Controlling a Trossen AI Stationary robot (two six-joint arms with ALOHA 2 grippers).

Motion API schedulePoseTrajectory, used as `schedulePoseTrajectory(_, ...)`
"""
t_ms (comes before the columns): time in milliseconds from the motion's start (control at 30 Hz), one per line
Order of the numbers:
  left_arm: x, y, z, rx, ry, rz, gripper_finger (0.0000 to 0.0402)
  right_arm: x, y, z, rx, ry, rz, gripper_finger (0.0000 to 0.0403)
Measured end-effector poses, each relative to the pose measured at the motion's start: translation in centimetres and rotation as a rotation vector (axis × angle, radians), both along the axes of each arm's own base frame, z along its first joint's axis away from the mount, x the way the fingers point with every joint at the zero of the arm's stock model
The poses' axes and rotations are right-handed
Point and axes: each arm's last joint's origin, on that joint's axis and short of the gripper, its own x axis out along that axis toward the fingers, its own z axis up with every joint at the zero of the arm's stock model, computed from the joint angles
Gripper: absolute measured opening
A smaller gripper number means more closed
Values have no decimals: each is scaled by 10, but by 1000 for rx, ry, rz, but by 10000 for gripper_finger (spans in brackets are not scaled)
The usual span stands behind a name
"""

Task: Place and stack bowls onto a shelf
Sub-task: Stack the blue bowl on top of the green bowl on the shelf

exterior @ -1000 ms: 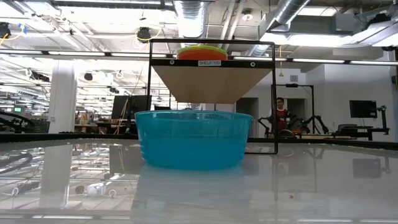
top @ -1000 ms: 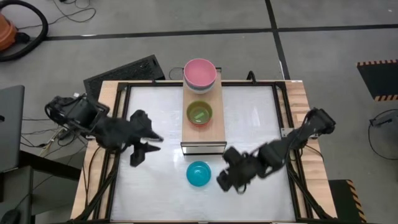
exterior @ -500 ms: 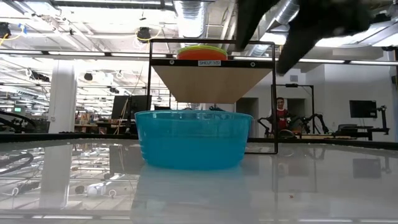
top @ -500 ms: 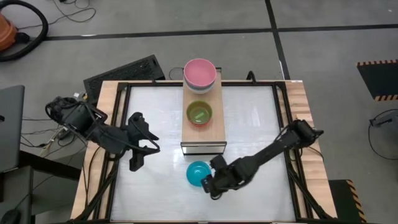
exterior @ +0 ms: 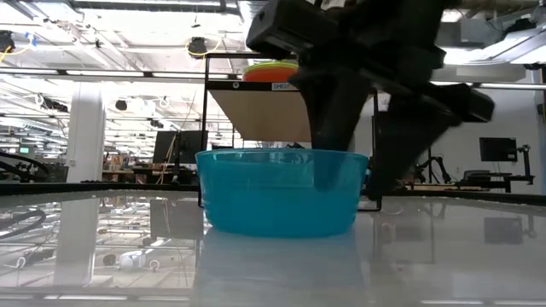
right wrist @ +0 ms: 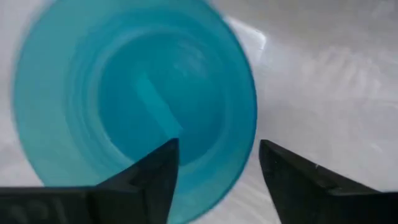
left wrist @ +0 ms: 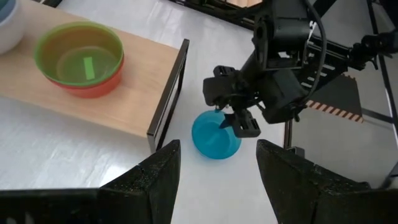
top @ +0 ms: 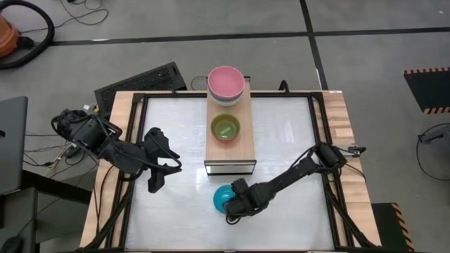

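Observation:
A cyan bowl [top: 222, 197] [exterior: 281, 192] [right wrist: 124, 106] stands on its base on the white table, in front of the shelf [top: 228, 149]. My right gripper [top: 235, 204] [right wrist: 219, 144] is open and low over the bowl's near-right rim, one finger inside and one outside. On the shelf a green bowl nested in a red one [top: 226, 128] [left wrist: 79, 59] sits mid-length. A pink bowl on a grey-blue stack [top: 226, 84] is at its far end. My left gripper [top: 159, 169] [left wrist: 217, 149] waits open, left of the shelf. My right gripper comes from above, pointing down, astride the cyan bowl's rim [right wrist: 247, 134]. One finger [exterior: 328, 166] shows through the wall inside and the other finger [exterior: 386, 162] stands outside. Whether either finger touches the wall, I cannot tell. The bowl stays flat on the table.
The shelf's dark front edge [left wrist: 163, 99] stands just beyond the cyan bowl. A black frame [top: 144, 105] and a wooden rim [top: 341, 119] border the table. Bare white table [top: 288, 133] lies right of the shelf.
My right gripper has swung toward the table's left, come down over the cyan bowl, and now stands astride its rim. The bowl has slid a little along the table toward the near edge.

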Motion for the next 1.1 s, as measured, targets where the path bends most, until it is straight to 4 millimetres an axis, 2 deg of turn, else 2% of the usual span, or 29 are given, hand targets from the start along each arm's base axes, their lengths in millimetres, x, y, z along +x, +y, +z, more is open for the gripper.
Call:
schedulePoseTrajectory(200, 0, 1, 0, 14, -8, 16, 194, 7, -17, 1, -26, -5, -40, 155)
schedulePoseTrajectory(367, 0, 2, 1, 56, -19, 25, 194, 10, -22, 0, -28, 1, -10, 29)
schedulePoseTrajectory(533, 2, 3, 2, 84, -53, 65, 194, 5, -21, 15, -11, -12, 23, 23)
schedulePoseTrajectory(800, 2, 4, 2, 117, -58, 73, 194, -22, -18, 78, -46, -145, 41, 23)
schedulePoseTrajectory(967, 5, 3, 6, 109, -109, 78, 194, -55, -20, 139, -116, -345, 22, 23)
schedulePoseTrajectory(1100, 10, 2, 12, 116, -176, 68, 194, -85, -32, 182, -256, -521, -57, 23)
